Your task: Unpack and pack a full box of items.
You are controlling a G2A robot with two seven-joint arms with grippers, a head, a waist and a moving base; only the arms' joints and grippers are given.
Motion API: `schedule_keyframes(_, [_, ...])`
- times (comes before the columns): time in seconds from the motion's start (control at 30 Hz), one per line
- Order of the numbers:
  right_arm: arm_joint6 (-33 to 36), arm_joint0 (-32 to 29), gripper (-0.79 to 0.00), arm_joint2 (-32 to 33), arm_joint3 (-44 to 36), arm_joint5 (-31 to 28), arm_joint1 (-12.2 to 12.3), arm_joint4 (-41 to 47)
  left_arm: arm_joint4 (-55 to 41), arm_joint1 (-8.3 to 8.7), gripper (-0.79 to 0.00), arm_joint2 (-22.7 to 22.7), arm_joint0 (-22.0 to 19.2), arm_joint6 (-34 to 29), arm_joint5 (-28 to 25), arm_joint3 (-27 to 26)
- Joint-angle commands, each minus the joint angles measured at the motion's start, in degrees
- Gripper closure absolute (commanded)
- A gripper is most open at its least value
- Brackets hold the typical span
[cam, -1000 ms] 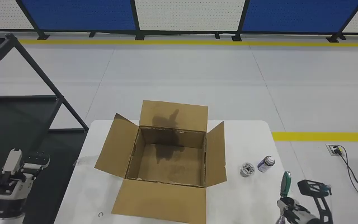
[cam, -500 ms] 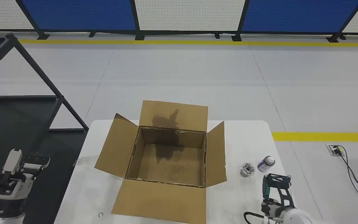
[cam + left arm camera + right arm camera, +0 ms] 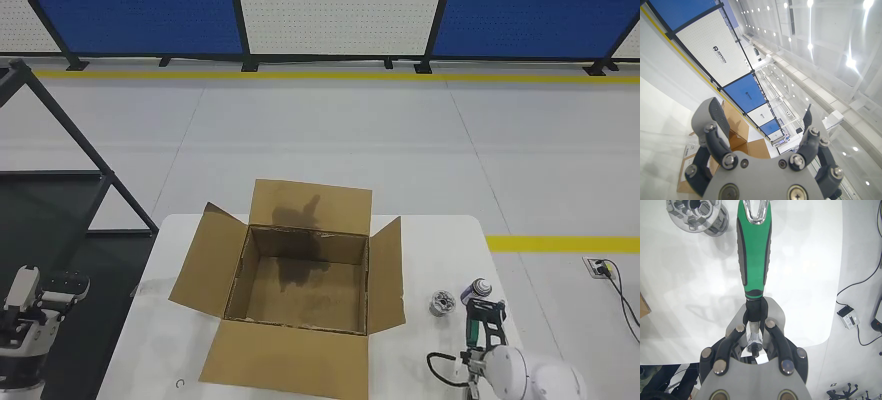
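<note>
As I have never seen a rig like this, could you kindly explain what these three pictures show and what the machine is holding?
This is a robot with two arms, each ending in a grasping tool. One picture comes from a camera above the arms, looking down at the white table. The other two come from cameras on the wrists. On the table stands an open brown cardboard box. Beside it sit a small silvery metal spool and a small can with a pale top. The right tool is shut on the shank of a green-and-grey-handled ratchet wrench, above the table near the spool. The left tool is open, holds nothing and points up towards the ceiling, beside the table's other end.
</note>
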Motion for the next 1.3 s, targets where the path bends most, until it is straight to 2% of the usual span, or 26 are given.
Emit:
schedule_keyframes(0.0, [-0.47, 1.00, 0.000, -0.21, 1.85, -1.23, 0.03, 1.42, 0.00, 0.00, -0.785, 0.00, 0.00, 0.00, 0.00, 0.00])
schedule_keyframes(0.3, [-0.51, 4.75, 0.000, -0.15, 8.70, -2.68, 0.43, 1.93, 0.00, 0.00, -0.785, 0.00, 0.00, 0.00, 0.00, 0.00])
schedule_keyframes(0.87, [0.04, 6.58, 0.000, -1.10, 12.63, -2.77, 0.94, 1.17, 0.00, 0.00, -0.785, 0.00, 0.00, 0.00, 0.00, 0.00])
schedule_keyframes(0.9, [0.07, 6.62, -0.040, -1.11, 12.82, -2.80, 0.97, 1.21, 0.00, 0.00, -0.785, 0.00, 0.00, 0.00, 0.00, 0.00])
schedule_keyframes(1.03, [0.01, 6.81, -0.071, -1.14, 13.29, -2.87, 1.09, 1.38, 0.00, 0.00, -0.785, 0.00, 0.00, 0.00, 0.00, 0.00])
schedule_keyframes(1.17, [0.00, 6.93, -0.142, -1.15, 13.50, -2.80, 1.20, 1.68, 0.00, 0.00, -0.785, 0.00, 0.00, 0.00, 0.00, 0.00])
schedule_keyframes(1.27, [0.01, 6.93, -0.246, -1.08, 13.38, -2.86, 1.30, 1.85, 0.00, 0.00, -0.785, 0.00, 0.00, 0.00, 0.00, 0.00])
